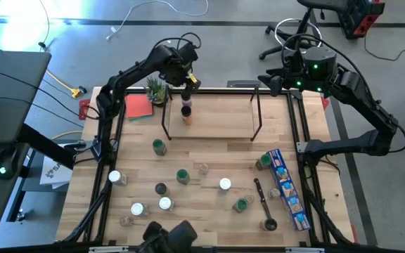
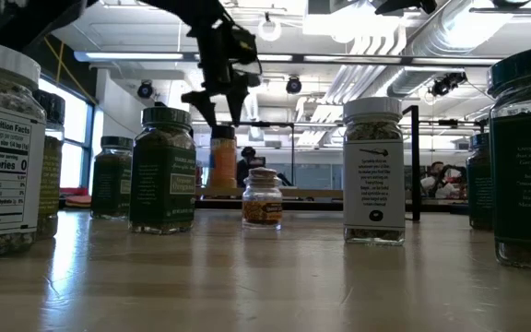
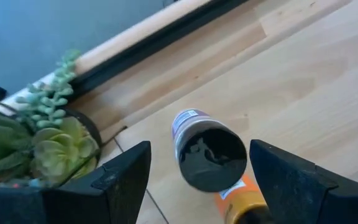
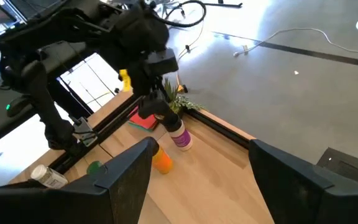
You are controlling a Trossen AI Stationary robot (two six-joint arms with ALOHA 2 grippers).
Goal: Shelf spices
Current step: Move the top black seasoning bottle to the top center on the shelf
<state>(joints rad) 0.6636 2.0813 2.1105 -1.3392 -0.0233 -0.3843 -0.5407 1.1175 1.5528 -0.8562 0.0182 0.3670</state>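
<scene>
A spice jar (image 1: 186, 111) with a black cap and orange contents stands upright on the wood board of the shelf (image 1: 216, 125), near the shelf's left end. My left gripper (image 1: 186, 90) hangs open at the purple-and-white-labelled jar just behind it, and its fingers (image 3: 126, 177) stand either side of that jar's black cap (image 3: 211, 155) without touching it. The low view shows the orange jar (image 2: 222, 159) in front of that gripper (image 2: 216, 103). Several more jars stand scattered on the table, among them a green-capped one (image 1: 159, 146) and a white-capped one (image 1: 225, 184). My right gripper (image 4: 201, 168) waits open at the far right.
A long blue printed box (image 1: 287, 188) and a black-handled utensil (image 1: 264, 204) lie at the table's right. A potted succulent (image 1: 157, 90) and a red flat thing (image 1: 138, 105) sit left of the shelf. Black frame rods (image 1: 111, 161) edge the table.
</scene>
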